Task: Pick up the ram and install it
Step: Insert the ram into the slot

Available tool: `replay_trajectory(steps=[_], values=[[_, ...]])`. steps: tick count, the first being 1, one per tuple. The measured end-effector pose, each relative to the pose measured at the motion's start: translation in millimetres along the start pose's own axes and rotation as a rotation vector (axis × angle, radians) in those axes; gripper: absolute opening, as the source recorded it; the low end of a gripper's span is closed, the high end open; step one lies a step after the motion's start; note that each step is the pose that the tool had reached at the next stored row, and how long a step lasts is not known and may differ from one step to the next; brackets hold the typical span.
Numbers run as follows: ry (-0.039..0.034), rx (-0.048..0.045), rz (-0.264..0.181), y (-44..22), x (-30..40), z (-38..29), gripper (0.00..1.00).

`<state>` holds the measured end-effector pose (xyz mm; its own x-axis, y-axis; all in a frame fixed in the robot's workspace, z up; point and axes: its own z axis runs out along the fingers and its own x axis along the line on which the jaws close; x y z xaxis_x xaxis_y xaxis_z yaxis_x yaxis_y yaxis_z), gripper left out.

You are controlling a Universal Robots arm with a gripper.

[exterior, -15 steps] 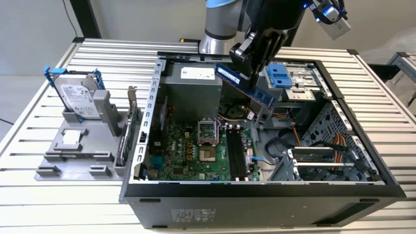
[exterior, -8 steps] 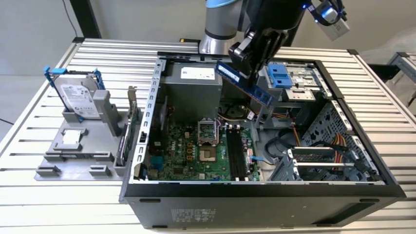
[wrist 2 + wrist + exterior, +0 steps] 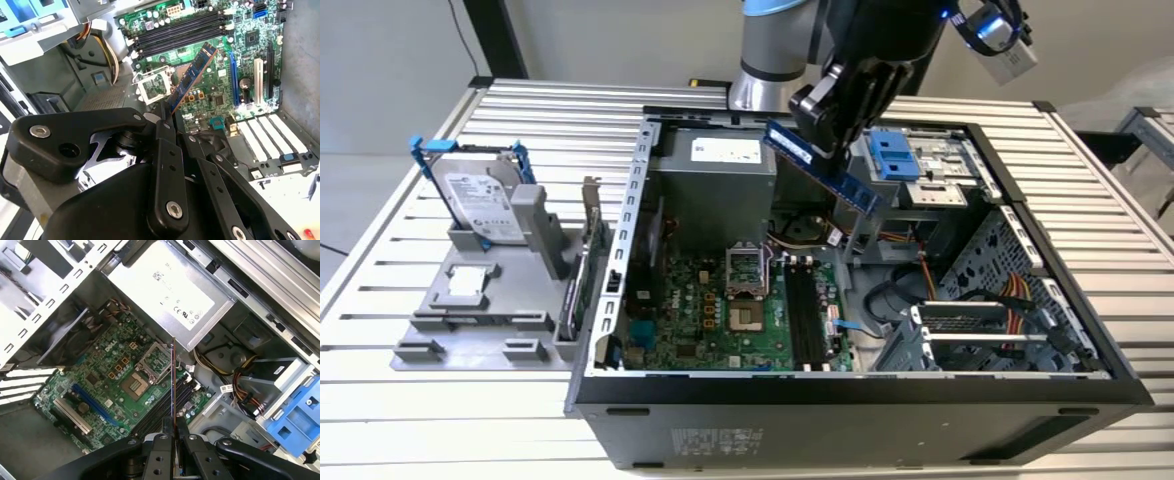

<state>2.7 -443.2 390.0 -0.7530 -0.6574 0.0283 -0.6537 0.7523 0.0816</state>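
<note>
The ram (image 3: 843, 180), a thin dark-blue strip with black chips, hangs tilted in the air above the open computer case, over the back part of the green motherboard (image 3: 707, 310). My gripper (image 3: 822, 120) is shut on its middle. In the second wrist view the ram (image 3: 192, 75) sticks out from between the black fingers (image 3: 165, 130) toward the board, short of the black memory slots (image 3: 180, 32). In the first wrist view the ram (image 3: 173, 380) is seen edge-on above the slots (image 3: 159, 415).
The case (image 3: 854, 400) lies open on a slatted metal table. Inside it are a grey power supply (image 3: 716, 185), a blue drive caddy (image 3: 897, 155) and loose cables (image 3: 947, 290). A silver hard drive (image 3: 478, 200) stands on a grey fixture (image 3: 480, 320) at the exterior view's left.
</note>
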Motion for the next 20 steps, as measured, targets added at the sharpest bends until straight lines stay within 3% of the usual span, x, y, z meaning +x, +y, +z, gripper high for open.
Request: replay_trajectory(steps=[6, 12, 20], values=[[-0.0016, 0.0016, 0.0, -0.2, -0.1, 0.0, 0.0], [-0.0249, 0.0153, -0.001, -0.2, -0.1, 0.0, 0.0], [-0.0339, 0.017, 0.052, -0.2, -0.1, 0.3, 0.0]])
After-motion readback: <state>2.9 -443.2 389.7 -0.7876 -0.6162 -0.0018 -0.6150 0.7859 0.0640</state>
